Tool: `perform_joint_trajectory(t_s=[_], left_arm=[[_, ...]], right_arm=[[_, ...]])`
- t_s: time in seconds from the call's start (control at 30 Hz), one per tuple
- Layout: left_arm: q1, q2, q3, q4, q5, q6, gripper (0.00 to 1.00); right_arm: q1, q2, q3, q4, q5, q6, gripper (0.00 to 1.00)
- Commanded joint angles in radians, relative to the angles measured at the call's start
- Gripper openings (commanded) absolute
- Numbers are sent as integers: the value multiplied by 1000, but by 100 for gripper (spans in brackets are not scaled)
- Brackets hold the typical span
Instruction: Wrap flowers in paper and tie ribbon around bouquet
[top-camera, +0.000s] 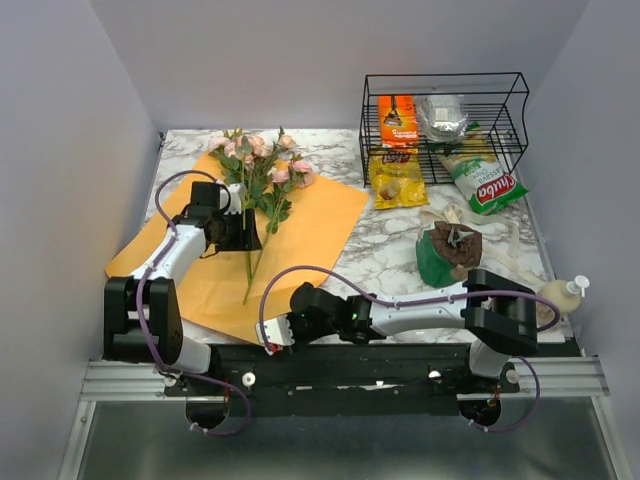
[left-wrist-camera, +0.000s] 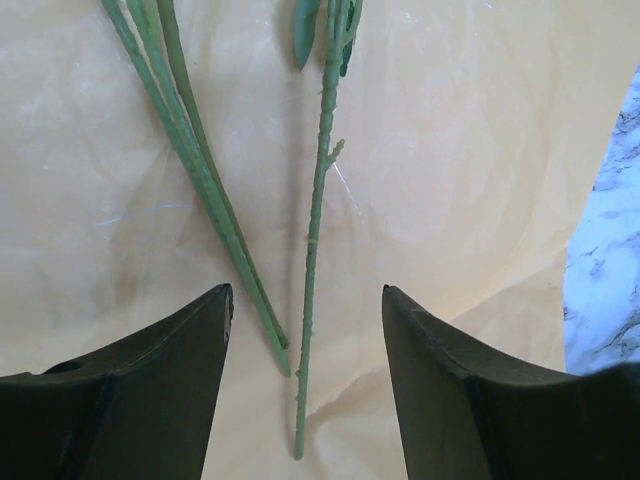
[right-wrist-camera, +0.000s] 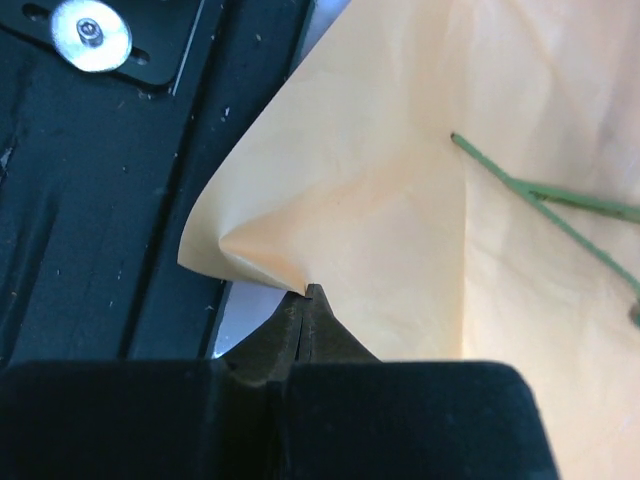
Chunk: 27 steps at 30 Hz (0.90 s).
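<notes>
Two arms work over the orange paper (top-camera: 305, 225), which lies flat on the marbled table (top-camera: 390, 255), on its left half. The flowers (top-camera: 262, 165) lie on the paper with their pink and cream heads at the far edge and their thin green stems (left-wrist-camera: 315, 230) running back toward the arms.

In the top view the left gripper (top-camera: 245, 232) hangs over the stems, just beside the leaves. Its wrist view shows the jaws spread wide, one dark finger (left-wrist-camera: 180, 340) on each side, with the stem ends lying on the paper (left-wrist-camera: 450, 150) in the gap between them — nothing is gripped.

The right gripper (top-camera: 272, 335) reaches across to the paper's near corner, close to the black base rail (right-wrist-camera: 120, 180). Its fingers are pressed tight together (right-wrist-camera: 308, 296), and the paper's (right-wrist-camera: 350, 190) edge meets their tips — the corner there stands up in a soft peak off the surface, so the thin sheet looks pinched.

At the far right stands a black wire basket (top-camera: 510, 100) holding snack packets (top-camera: 397, 120), right beside the paper's right corner.
</notes>
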Motion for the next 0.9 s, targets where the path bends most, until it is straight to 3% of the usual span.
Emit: perform_joint_trajectory(t_s=[0.0, 0.2, 0.4, 0.47, 0.6, 0.73, 0.87], left_arm=[[71, -6, 80, -103, 32, 124, 70], [191, -64, 129, -140, 277, 383, 69], [249, -73, 171, -298, 486, 656, 69], [251, -73, 189, -414, 514, 828, 71], [249, -78, 226, -541, 552, 985, 76], [251, -55, 278, -789, 589, 1215, 79], [251, -44, 315, -965, 540, 1413, 85]], right_arm=[[-66, 8, 52, -63, -82, 136, 1], [-195, 60, 131, -74, -249, 307, 1], [-272, 129, 205, -72, -340, 450, 1], [-301, 154, 239, -72, -371, 487, 1], [-329, 183, 292, -72, -377, 585, 1], [-356, 212, 343, -91, -395, 682, 1], [-376, 246, 429, -212, -397, 768, 1]])
